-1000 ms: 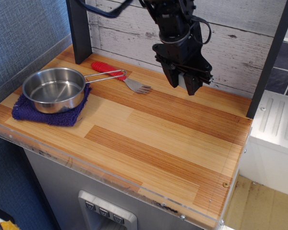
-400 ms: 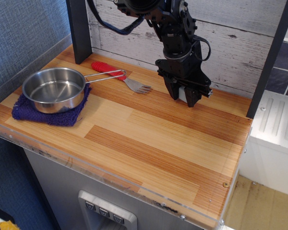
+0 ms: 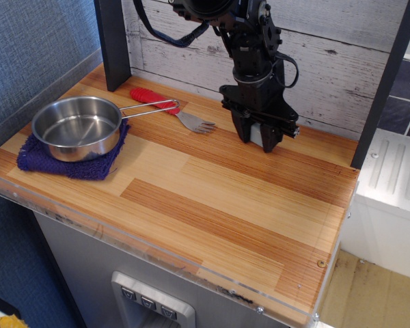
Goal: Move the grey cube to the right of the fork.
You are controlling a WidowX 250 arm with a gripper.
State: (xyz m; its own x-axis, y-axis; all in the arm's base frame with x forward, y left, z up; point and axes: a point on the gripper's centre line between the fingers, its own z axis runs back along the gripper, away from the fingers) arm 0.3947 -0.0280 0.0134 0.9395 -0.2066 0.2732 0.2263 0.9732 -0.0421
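The fork lies at the back of the wooden table, red ribbed handle to the left and grey tined head to the right. My black gripper stands upright to the right of the fork's head, its fingertips at or just above the tabletop. It is shut on the grey cube, a small pale block that shows between the two fingers. The arm reaches down from the top of the view.
A steel pan sits on a purple cloth at the left, its wire handle reaching over the fork's handle. A black post stands at the back left, another at the right. A white plank wall is behind.
My gripper has come down with the cube, from above the table to about its surface, to the right of the fork.
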